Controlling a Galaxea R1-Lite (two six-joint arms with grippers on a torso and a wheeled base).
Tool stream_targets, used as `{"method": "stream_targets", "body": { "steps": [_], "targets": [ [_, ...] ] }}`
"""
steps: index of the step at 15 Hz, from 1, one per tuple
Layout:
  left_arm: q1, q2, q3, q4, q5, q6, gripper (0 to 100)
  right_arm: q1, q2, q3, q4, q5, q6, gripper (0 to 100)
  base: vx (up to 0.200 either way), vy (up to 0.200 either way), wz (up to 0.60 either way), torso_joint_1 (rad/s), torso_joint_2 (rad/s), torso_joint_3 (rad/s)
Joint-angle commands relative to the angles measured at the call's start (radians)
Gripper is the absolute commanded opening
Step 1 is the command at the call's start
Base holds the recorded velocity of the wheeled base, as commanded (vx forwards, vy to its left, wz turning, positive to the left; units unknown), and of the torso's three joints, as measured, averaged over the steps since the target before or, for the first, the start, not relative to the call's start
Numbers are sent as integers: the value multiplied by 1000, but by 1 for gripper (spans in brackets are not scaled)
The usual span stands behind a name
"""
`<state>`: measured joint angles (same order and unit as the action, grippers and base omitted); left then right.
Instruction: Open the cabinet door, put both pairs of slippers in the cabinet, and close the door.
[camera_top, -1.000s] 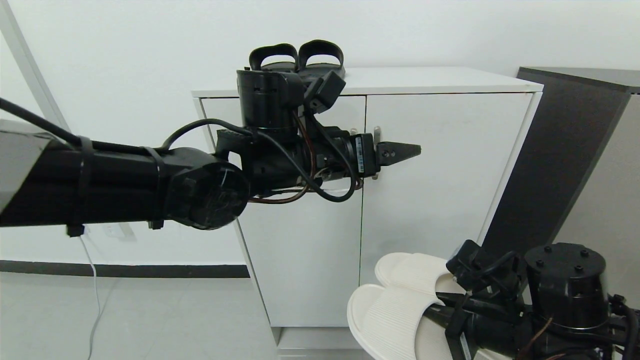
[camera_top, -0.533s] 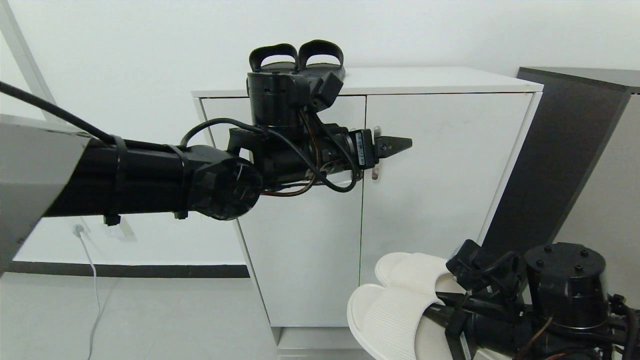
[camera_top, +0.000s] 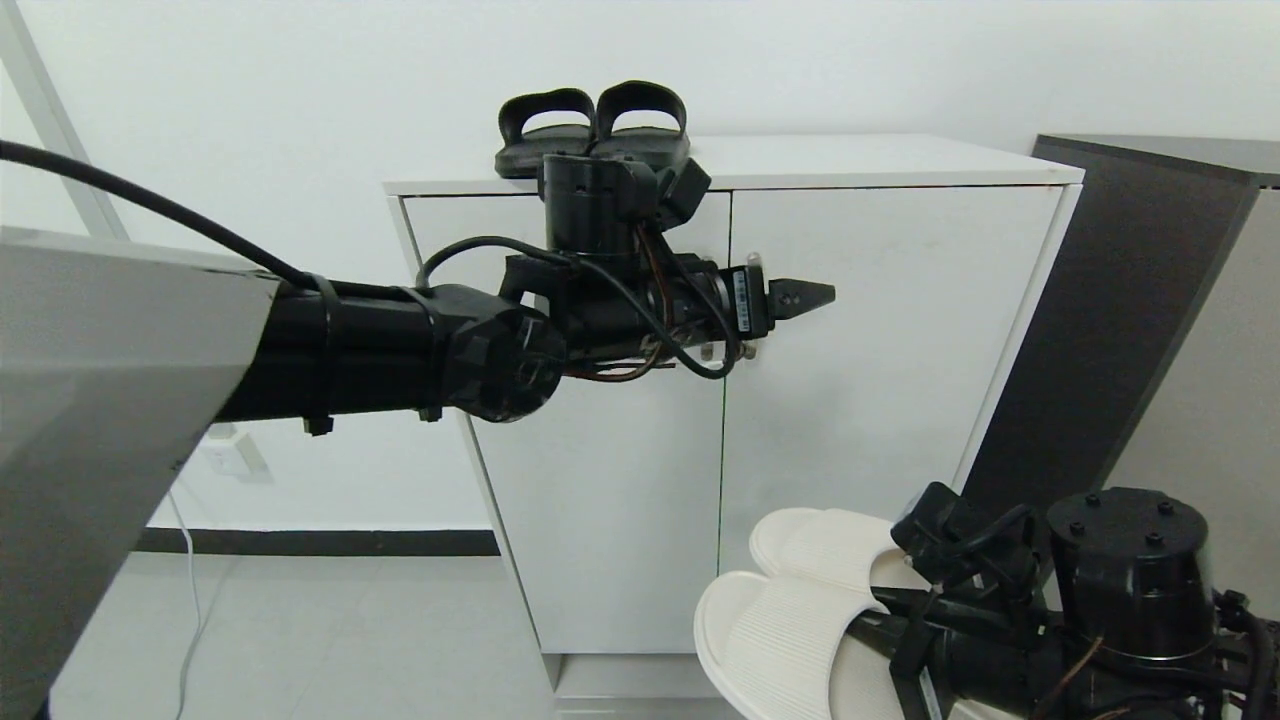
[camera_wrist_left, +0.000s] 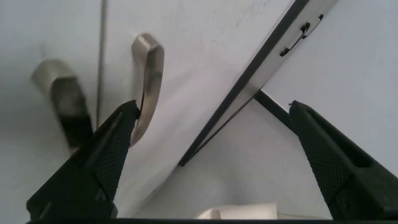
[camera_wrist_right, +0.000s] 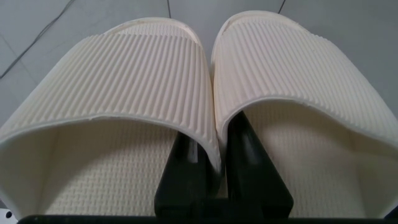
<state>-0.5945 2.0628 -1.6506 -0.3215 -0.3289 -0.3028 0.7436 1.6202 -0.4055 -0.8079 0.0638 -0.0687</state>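
your left tool (camera_wrist_left: 212, 107) is open, jaws wide apart, held level in front of the white cabinet (camera_top: 880, 420) at handle height. in the left wrist view one fingertip (camera_wrist_left: 127, 115) sits right at the edge of the right door's handle (camera_wrist_left: 149, 74); you cannot tell whether they touch. the left door's handle (camera_wrist_left: 67, 102) is just across the seam. both doors are shut. the black slippers (camera_top: 595, 125) lie side by side on the cabinet top, near its left front edge. your right tool (camera_wrist_right: 214, 158) is low and to the right, clamped on the white slippers (camera_wrist_right: 124, 81), pinching the pair's inner strap walls together. a small white label (camera_top: 742, 295) on the left wrist has print too small to read. a dark grey unit (camera_top: 1100, 330) stands just beside the cabinet's right side.
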Motion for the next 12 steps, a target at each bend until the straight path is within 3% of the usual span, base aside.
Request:
{"method": "stream_targets", "body": {
  "steps": [1, 3, 4, 10, 12],
  "targets": [
    [-1, 43, -44, 9, 4, -1, 100, -1, 3, 1, -1, 1, 0, 0, 0, 0, 0, 0, 0, 0],
    [-1, 53, -66, 19, 4, -1, 100, 0, 3, 2, -1, 1, 0, 0, 0, 0, 0, 0, 0, 0],
    [-1, 54, -69, 18, 4, -1, 0, -1, 3, 2, -1, 1, 0, 0, 0, 0, 0, 0, 0, 0],
    [-7, 17, 9, 12, 5, -1, 0, 0, 10, 19, -13, 5, -2, 0, 0, 0, 0, 0, 0, 0],
    [-15, -21, 57, 9, 4, -1, 0, 0, 6, 56, -56, 53, -3, 0, 0, 0, 0, 0, 0, 0]
  ]
}}
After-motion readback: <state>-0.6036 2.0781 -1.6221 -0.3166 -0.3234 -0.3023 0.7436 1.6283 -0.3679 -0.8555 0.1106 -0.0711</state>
